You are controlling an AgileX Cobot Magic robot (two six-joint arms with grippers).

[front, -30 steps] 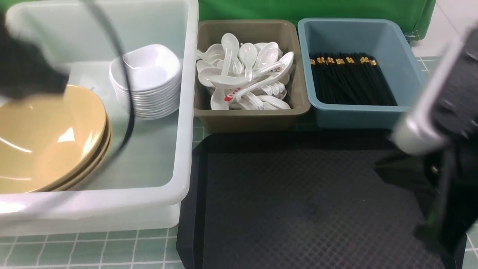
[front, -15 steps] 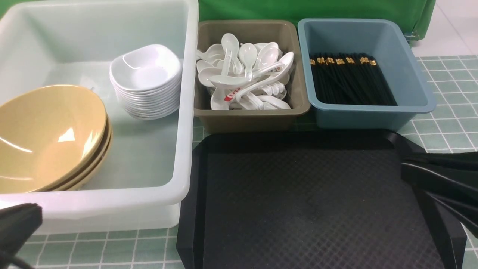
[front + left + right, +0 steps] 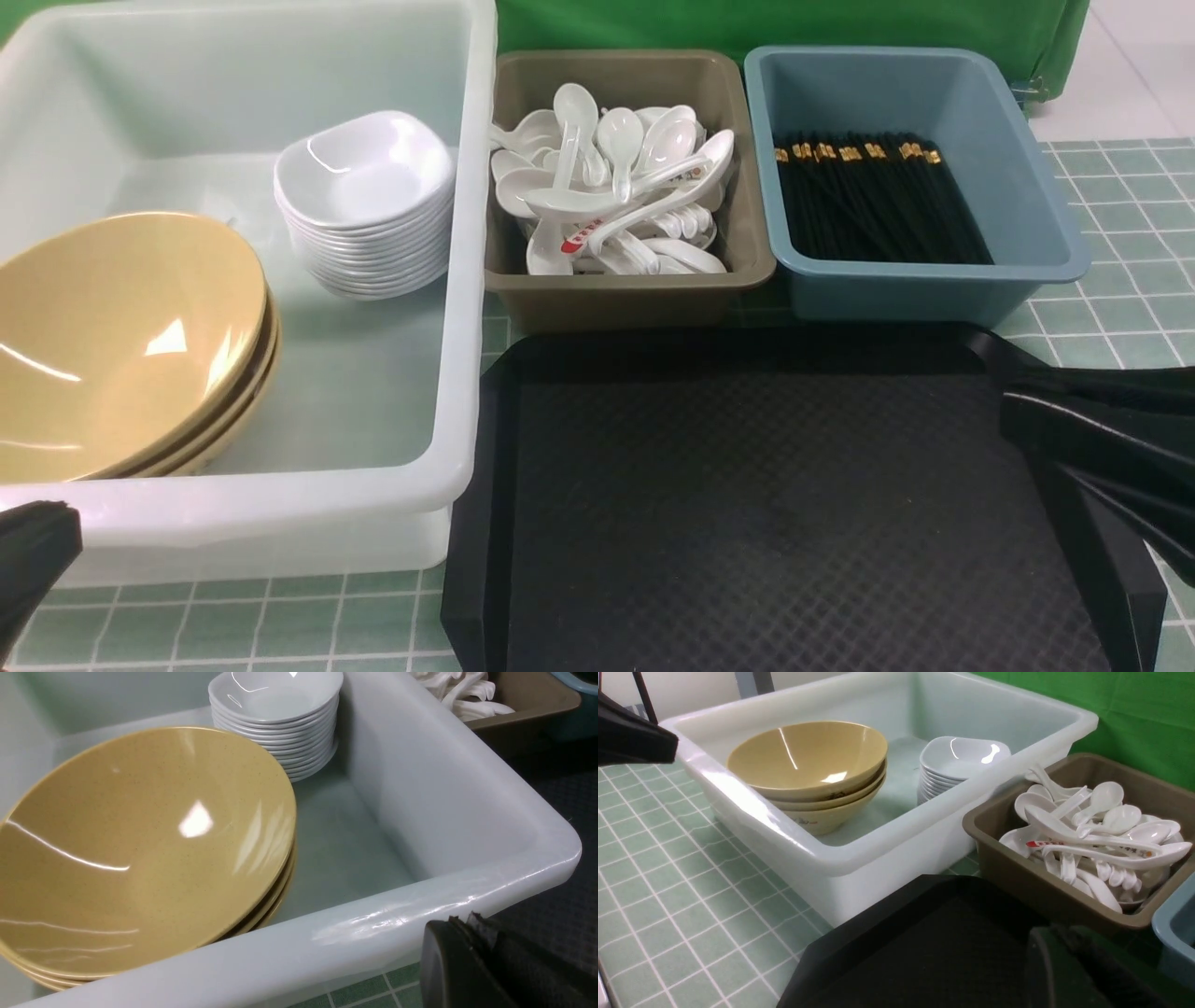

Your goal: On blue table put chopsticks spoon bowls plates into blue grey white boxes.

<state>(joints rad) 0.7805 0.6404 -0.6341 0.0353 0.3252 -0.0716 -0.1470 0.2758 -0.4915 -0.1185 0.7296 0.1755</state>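
Observation:
Three tan bowls are nested at the near left of the white box, with a stack of white plates behind them. White spoons are piled in the grey box. Black chopsticks lie in the blue box. My left gripper sits low outside the white box's near wall, shut and empty; its fingertips are pressed together. At the black tray's right edge my right gripper is also shut, and nothing sits between its dark fingers.
A black textured tray lies in front of the grey and blue boxes, with nothing on it. A green tiled cloth covers the table. A green backdrop rises behind the boxes.
A second ago both arms were blurred, high over the white box and the right side. They have pulled back toward the near corners; the left has since sunk a little lower.

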